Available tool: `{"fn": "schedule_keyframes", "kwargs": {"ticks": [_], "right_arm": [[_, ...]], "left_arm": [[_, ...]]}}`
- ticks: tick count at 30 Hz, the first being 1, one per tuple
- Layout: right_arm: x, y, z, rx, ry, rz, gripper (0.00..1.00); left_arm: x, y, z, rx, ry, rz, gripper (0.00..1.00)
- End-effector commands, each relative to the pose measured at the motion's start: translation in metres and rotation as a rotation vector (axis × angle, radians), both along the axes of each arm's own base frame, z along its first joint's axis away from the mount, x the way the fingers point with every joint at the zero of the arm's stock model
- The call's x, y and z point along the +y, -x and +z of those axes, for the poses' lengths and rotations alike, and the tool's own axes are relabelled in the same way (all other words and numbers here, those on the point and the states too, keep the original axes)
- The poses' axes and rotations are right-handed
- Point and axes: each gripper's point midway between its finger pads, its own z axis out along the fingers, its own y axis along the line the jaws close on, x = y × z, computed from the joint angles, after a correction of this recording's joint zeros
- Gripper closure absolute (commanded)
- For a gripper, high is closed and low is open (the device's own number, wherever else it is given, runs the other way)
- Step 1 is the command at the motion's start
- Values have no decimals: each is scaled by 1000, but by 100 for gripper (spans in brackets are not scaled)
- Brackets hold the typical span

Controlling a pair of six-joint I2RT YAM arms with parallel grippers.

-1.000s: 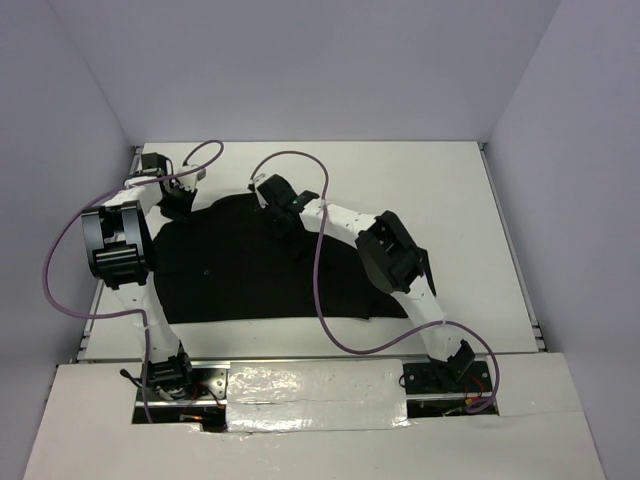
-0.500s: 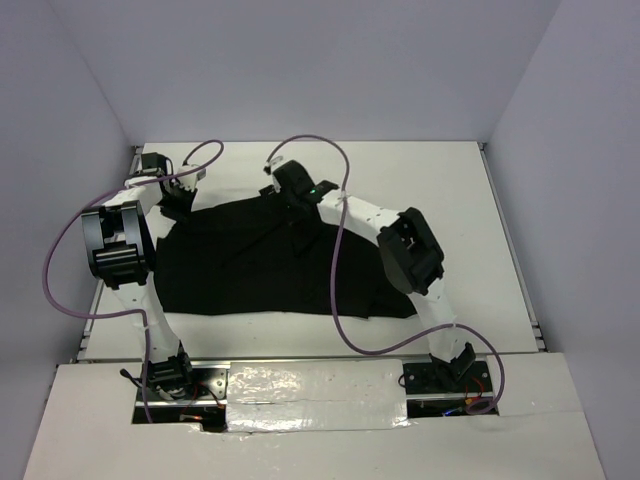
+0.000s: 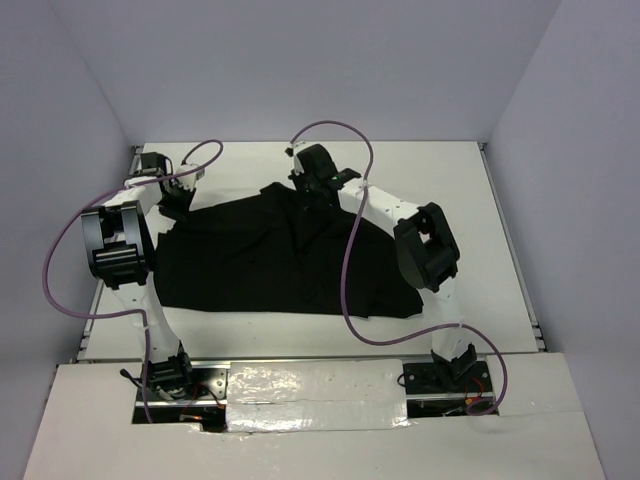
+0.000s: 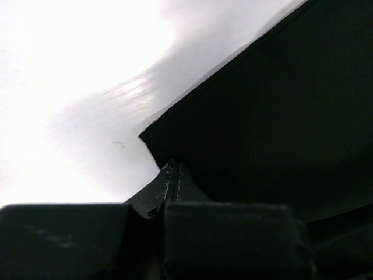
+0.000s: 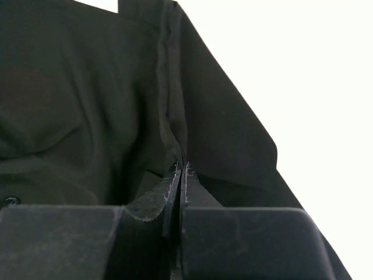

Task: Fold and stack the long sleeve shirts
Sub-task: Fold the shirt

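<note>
Left gripper (image 4: 172,170) and right gripper (image 5: 182,169) both clamp tight on the black shirt (image 3: 270,262) near the far edge of the desk (image 3: 450,175), and an uneven pull could slip those thin pinches.

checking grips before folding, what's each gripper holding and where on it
Both hold the black shirt: left gripper pinches its edge beside a corner, right gripper pinches a raised fold near its far edge.

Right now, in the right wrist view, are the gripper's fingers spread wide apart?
No, the right gripper pinches a fold of the shirt, fingers pressed together.
</note>
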Motion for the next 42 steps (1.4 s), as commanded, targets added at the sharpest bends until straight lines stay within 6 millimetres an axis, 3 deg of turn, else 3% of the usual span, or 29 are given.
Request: {"fn": "schedule_keyframes", "kwargs": {"ticks": [1, 6, 13, 17, 20, 24, 26, 27, 28, 30, 33, 38, 42], "right_arm": [[-30, -26, 18, -38, -74, -127, 100], [-88, -44, 57, -118, -207, -235, 100], [-119, -69, 57, -185, -123, -290, 100], [-135, -85, 59, -179, -156, -341, 100], [-136, -92, 53, -163, -174, -352, 100], [-149, -111, 50, -137, -237, -446, 100], [-166, -125, 47, -103, -319, -539, 100], [-183, -131, 41, -81, -351, -595, 100], [-189, -134, 39, -61, -392, -623, 100], [-190, -135, 31, 7, -489, -643, 100], [-209, -133, 14, 47, -485, -705, 100], [-246, -100, -15, 130, -385, -818, 100], [-271, -87, -18, 123, -402, -849, 95]], "left_arm": [[20, -8, 30, -93, -54, 60, 100], [34, -33, 60, -251, -58, 122, 100], [35, -64, 90, -412, -38, 131, 100], [39, -69, 86, -415, -56, 129, 100], [34, -65, 68, -320, -21, 111, 100], [26, -58, 46, -240, 36, 119, 75], [21, -59, 47, -254, 49, 115, 64], [16, -58, 44, -248, 45, 109, 62], [15, -58, 42, -242, 42, 102, 59], [9, -58, 38, -226, 38, 95, 57], [11, -61, 35, -214, 27, 119, 52], [15, -67, 30, -192, 32, 153, 50], [12, -73, 25, -187, 48, 160, 48]]}}
